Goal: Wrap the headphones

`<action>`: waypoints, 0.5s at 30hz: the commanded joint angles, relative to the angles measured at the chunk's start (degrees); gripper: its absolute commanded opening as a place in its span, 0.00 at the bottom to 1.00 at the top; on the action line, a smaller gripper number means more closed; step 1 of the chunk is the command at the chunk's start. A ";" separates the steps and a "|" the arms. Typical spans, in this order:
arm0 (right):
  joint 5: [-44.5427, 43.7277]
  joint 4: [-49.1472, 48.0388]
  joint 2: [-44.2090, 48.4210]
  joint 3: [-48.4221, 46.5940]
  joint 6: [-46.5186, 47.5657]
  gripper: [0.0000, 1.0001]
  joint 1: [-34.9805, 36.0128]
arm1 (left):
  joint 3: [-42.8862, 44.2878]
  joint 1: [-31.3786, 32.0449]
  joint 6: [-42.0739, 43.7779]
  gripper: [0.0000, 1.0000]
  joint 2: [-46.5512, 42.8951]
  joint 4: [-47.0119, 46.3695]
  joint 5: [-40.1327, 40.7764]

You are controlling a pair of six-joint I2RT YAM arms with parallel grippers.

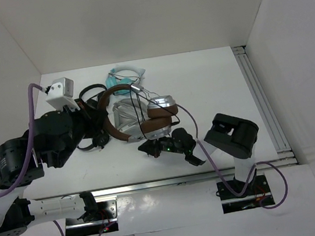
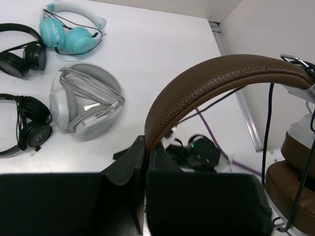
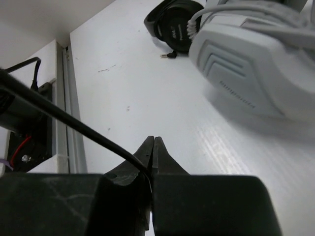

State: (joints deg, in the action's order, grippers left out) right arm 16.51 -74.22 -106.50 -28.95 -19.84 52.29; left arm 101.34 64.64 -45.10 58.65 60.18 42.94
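The headphones, with brown headband, brown pads and silver cups, are held up above the table's middle. My left gripper is shut on the middle of the brown headband, which arcs right to an ear cup. The jaws pinch the band. My right gripper is low in front of the cups and shut on the thin black cable. The cable runs up and left from the closed jaws. Cable loops hang across the cups.
A light-grey pair lies under the held pair. A teal pair lies at the back. Black pairs lie to the left. A rail runs along the right side.
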 commanded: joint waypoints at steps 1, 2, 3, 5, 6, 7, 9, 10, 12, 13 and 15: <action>-7.95 -4.11 4.71 3.01 1.64 0.00 4.12 | 0.44 0.13 -6.83 0.00 -1.00 -5.70 5.82; -9.73 -1.49 8.37 3.72 2.42 0.00 7.09 | 0.44 0.13 -9.89 0.00 -0.47 -4.73 6.62; -12.01 0.11 10.41 4.51 3.04 0.00 8.95 | -0.26 0.13 -11.57 0.00 -0.47 -3.77 7.59; -22.01 3.71 16.98 6.44 3.74 0.00 13.16 | -0.96 -1.35 -14.21 0.00 -0.47 -2.18 10.13; -25.53 8.51 19.03 6.45 4.53 0.00 17.71 | -0.97 -2.23 -15.62 0.00 -0.47 -1.39 10.15; -35.14 11.78 20.96 6.45 4.54 0.00 20.45 | -0.97 -4.68 -15.63 0.00 0.57 -1.38 10.15; -42.76 22.99 25.10 4.61 5.07 0.00 27.82 | 0.86 -8.46 -13.27 0.00 2.42 -1.38 7.44; -47.75 26.28 26.07 2.52 5.07 0.00 29.95 | 1.49 -12.66 -12.30 0.00 4.87 -1.38 4.47; -52.44 35.34 28.09 0.31 4.54 0.00 36.02 | 1.49 -16.72 -10.28 0.00 7.08 -1.38 1.29; -57.77 37.80 28.62 -1.70 4.54 0.00 38.04 | 0.97 -19.87 -9.31 0.00 8.74 -2.52 -0.03; -61.67 45.51 29.94 -3.82 4.54 0.00 42.43 | -1.83 -22.62 -7.20 0.00 9.37 -4.97 -1.72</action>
State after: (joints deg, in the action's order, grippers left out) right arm -29.36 -45.19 -78.85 -28.84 -15.88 90.17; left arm 100.79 45.54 -54.00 66.15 62.02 44.93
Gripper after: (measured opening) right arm 0.017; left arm 0.113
